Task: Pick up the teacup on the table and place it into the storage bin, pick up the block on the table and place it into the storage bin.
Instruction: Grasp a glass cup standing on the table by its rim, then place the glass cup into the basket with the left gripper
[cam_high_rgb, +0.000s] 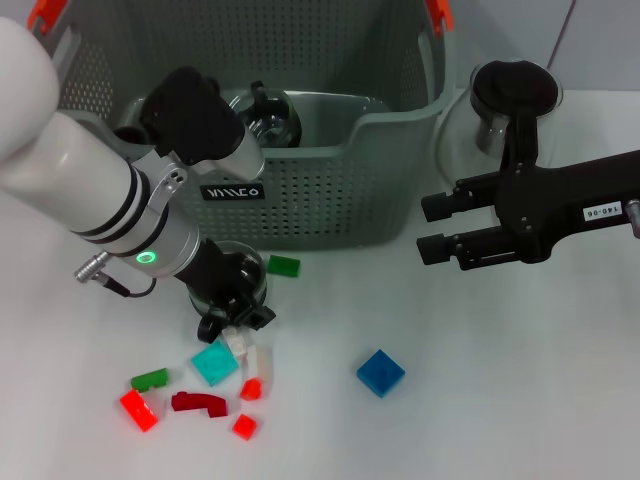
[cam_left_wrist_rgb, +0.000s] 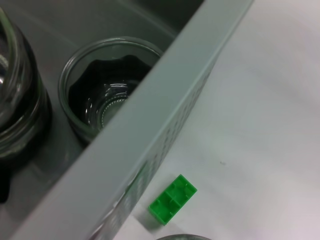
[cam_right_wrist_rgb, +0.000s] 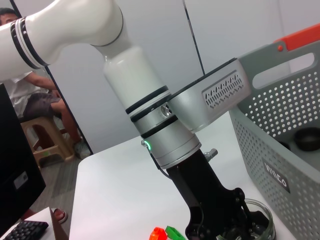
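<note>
Blocks (cam_high_rgb: 215, 362) lie lower left; your left gripper (cam_high_rgb: 232, 318) jaws are closing around the teacup (cam_high_rgb: 238, 270); right gripper (cam_high_rgb: 432, 228) released.

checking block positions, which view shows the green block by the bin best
The left wrist view: the green block is seen close up, studs visible, lying on the table just outside the storage bin wall. The head view shows it small at the bin's front. The right wrist view doesn't clearly show it.
</note>
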